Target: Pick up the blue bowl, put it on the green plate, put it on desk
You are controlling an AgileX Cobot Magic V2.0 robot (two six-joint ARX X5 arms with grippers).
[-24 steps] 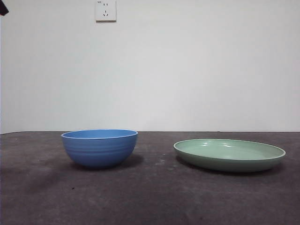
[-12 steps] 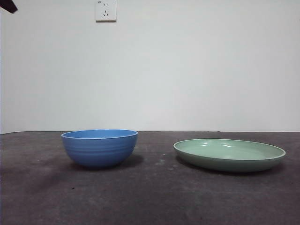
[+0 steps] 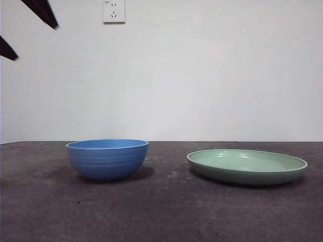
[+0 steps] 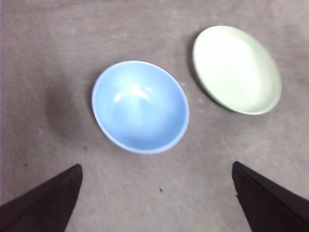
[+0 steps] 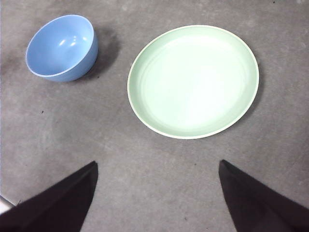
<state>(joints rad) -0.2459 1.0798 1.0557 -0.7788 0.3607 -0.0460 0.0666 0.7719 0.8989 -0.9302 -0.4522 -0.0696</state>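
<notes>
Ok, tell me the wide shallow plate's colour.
Pale sage green plate; the right wrist view shows it best.

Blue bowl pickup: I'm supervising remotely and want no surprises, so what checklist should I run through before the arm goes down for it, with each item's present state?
1. The blue bowl stands upright on the desk, nothing inside: ok.
2. The green plate is bare and apart from the bowl: ok.
3. The left gripper is open, above the bowl, holding nothing: ok.
4. The bowl is centred between its fingers: not ok, it sits ahead of them.
5. The right gripper is open, above the plate, away from the bowl: ok.
6. Fingers spread wide enough for the rim: ok.
</notes>
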